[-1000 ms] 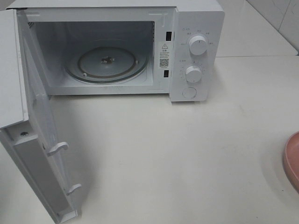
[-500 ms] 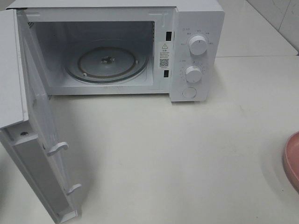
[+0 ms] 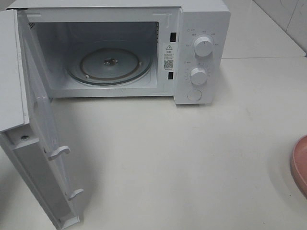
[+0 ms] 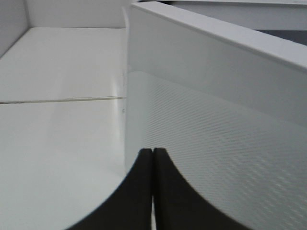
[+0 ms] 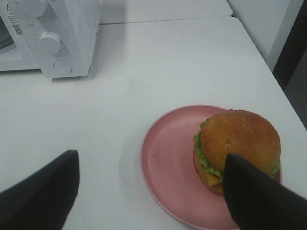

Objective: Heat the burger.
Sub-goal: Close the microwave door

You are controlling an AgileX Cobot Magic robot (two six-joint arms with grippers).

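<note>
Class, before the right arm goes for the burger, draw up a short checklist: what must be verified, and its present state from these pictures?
1. Microwave door swung open: ok.
2. Turntable bare: ok.
3. Burger sitting upright on the pink plate: ok.
4. Right gripper open, nothing between its jaws: ok.
5. Right gripper centred on the burger: not ok, the burger lies toward one finger.
6. Left gripper shut, beside the door: ok.

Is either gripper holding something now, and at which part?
Nothing is held. The left gripper is shut on nothing beside the microwave door; the right gripper is open above the burger.
</note>
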